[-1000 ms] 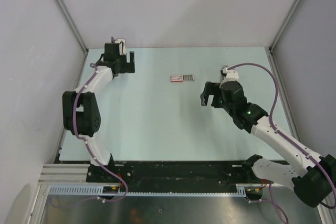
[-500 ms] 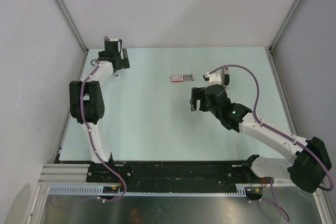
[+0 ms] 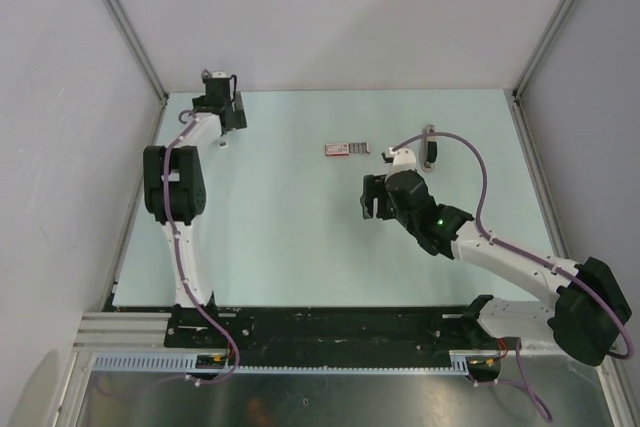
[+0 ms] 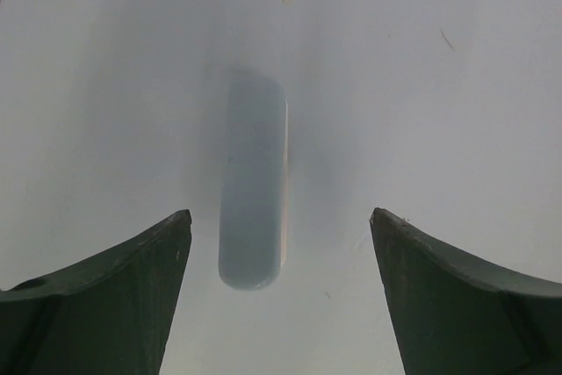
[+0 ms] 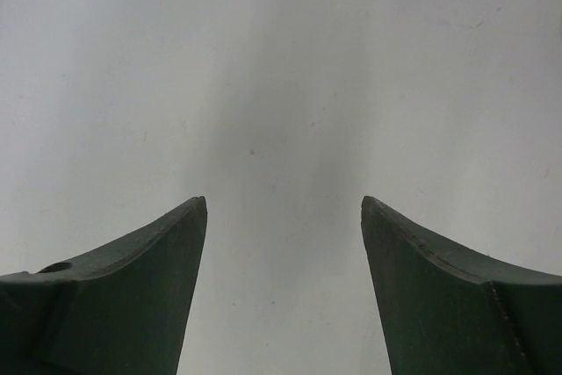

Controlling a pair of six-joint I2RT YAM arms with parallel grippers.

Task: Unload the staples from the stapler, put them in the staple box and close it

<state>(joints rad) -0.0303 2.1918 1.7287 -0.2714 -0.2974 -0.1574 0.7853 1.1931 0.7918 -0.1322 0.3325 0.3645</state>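
Right hand hovers with its fingers spread over the bare pale-green worktop, about midway between the side edges. Beyond it lies a flat pink-red rectangular box. The slim black-and-silver stapler lies nearer the right edge, untouched. Staples are too small to make out. Left hand, at the far-left corner, is spread either side of a pale rounded oblong object, not touching it.

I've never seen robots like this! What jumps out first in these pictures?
The left gripper, out in the far left corner of the pale green table, hangs open over a pale rounded bar. The right gripper hangs open near the middle. A small pink-red box at the far middle stands out by its colour.
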